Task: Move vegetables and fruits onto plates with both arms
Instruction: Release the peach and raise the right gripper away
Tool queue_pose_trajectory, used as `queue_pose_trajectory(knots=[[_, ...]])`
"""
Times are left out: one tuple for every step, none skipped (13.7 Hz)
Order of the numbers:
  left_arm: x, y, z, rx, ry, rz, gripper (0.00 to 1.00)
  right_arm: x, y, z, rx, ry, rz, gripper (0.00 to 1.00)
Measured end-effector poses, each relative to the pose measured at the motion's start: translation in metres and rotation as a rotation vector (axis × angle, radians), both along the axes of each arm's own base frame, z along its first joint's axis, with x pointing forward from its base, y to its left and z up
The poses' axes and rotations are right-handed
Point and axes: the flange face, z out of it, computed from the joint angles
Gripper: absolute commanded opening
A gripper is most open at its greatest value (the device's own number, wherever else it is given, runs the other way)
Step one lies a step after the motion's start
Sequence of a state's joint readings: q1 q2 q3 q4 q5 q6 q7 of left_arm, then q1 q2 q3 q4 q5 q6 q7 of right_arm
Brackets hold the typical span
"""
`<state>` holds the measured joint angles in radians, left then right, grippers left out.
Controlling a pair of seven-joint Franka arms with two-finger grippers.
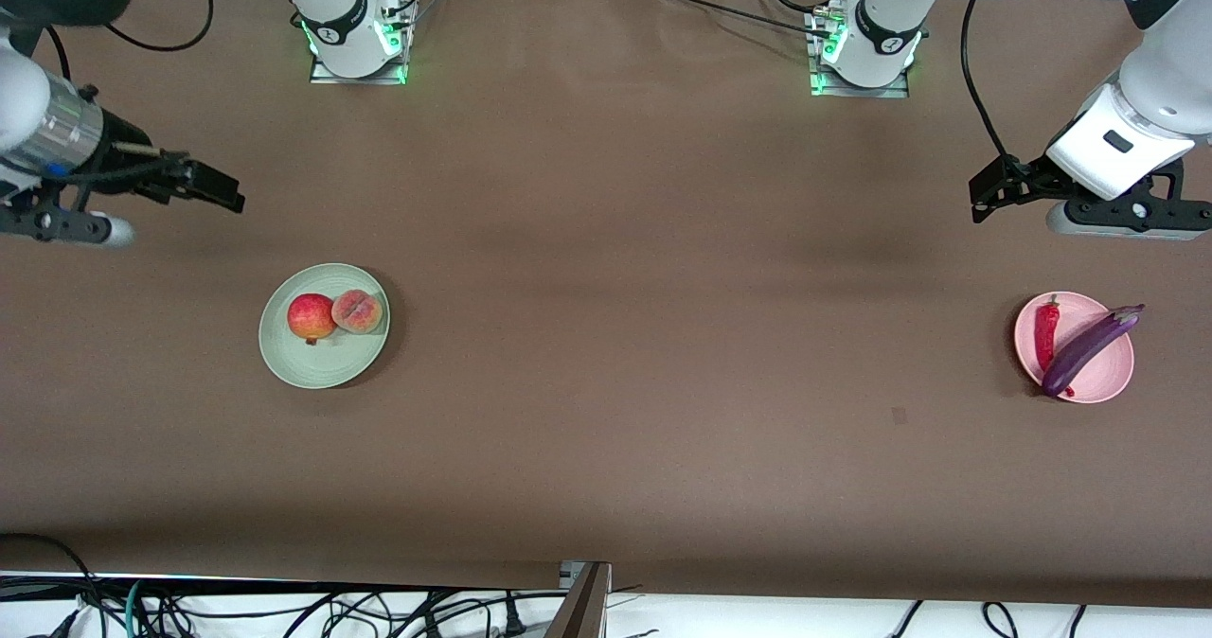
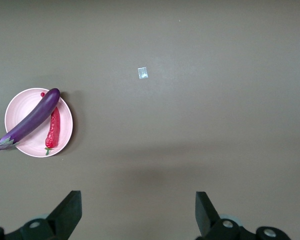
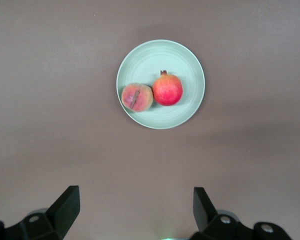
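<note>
Both plates look loaded to me: red-orange fruit (image 1: 311, 316) and peach (image 1: 357, 311) touching on the green plate (image 1: 312, 365), chili (image 1: 1046, 331) beside the diagonal eggplant (image 1: 1089, 347) on the pink plate (image 1: 1110, 382), each nearest its own raised, spread, empty gripper, right gripper (image 3: 132, 212) and left gripper (image 2: 138, 214).

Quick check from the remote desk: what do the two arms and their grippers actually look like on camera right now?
Both arms are white with dark grey joints and black cables looping off them; their bases glow green. The left gripper is black with two fingers below a white wrist block. The right gripper is black too, behind a silver cylindrical wrist section. In each wrist view the fingers are dark wedge-shaped prongs.
</note>
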<state>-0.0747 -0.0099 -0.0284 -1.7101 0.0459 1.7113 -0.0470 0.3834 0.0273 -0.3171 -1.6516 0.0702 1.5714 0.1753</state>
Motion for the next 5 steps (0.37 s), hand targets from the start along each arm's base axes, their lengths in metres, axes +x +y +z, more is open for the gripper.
queue_pose_trajectory(knots=[[0.0000,0.0000,0.0000,0.000,0.000,0.000,1.00,-0.0055,-0.0001,0.0005,-0.008,-0.006,0.025,1.00],[0.0000,0.0000,0.0000,0.000,0.000,0.000,1.00,-0.0067,0.0027,0.0009,-0.023,-0.013,0.046,1.00],[0.0000,-0.0001,0.0000,0.000,0.000,0.000,1.00,-0.0060,0.0044,0.0005,-0.038,-0.017,0.054,1.00],[0.0000,-0.0001,0.0000,0.000,0.000,0.000,1.00,-0.0051,0.0043,-0.0006,-0.045,-0.018,0.057,1.00],[0.0000,-0.0001,0.0000,0.000,0.000,0.000,1.00,-0.0043,0.0017,-0.0010,-0.048,-0.020,0.057,1.00]])
